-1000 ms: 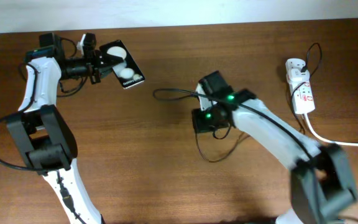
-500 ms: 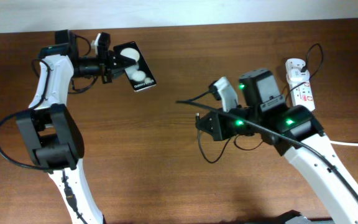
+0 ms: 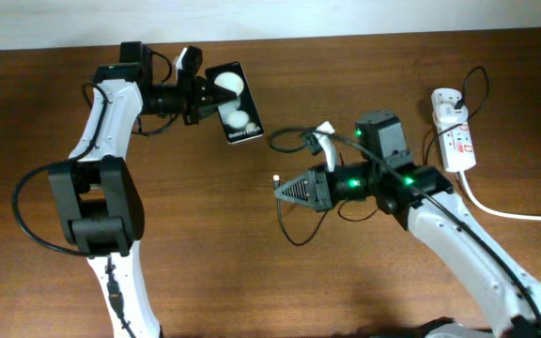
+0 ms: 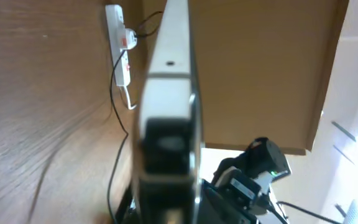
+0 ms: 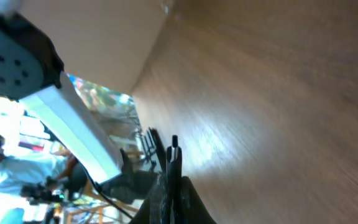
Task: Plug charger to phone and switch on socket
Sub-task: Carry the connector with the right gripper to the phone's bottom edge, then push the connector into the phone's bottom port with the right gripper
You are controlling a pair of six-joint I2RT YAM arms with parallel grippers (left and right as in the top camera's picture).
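Note:
My left gripper (image 3: 206,97) is shut on the phone (image 3: 236,117), a black slab with two white round spots, and holds it above the table at the back. In the left wrist view the phone (image 4: 169,93) shows edge-on. My right gripper (image 3: 291,190) points left and is shut on the plug end of the charger; the small plug tip (image 3: 277,176) sticks out. The tip (image 5: 174,151) shows between the jaws in the right wrist view. The thin black cable (image 3: 294,235) loops below the gripper. The tip is apart from the phone, to its lower right. The socket (image 3: 454,136) lies at the far right.
The socket's thick white cord (image 3: 496,208) trails to the right edge. The socket also shows in the left wrist view (image 4: 120,56), with the right arm (image 4: 253,174) beyond the phone. The left arm's white link (image 5: 73,124) fills the left of the right wrist view.
My left gripper has carried the phone to the right. My right gripper has turned to point left and risen, with the plug tip still in its jaws.

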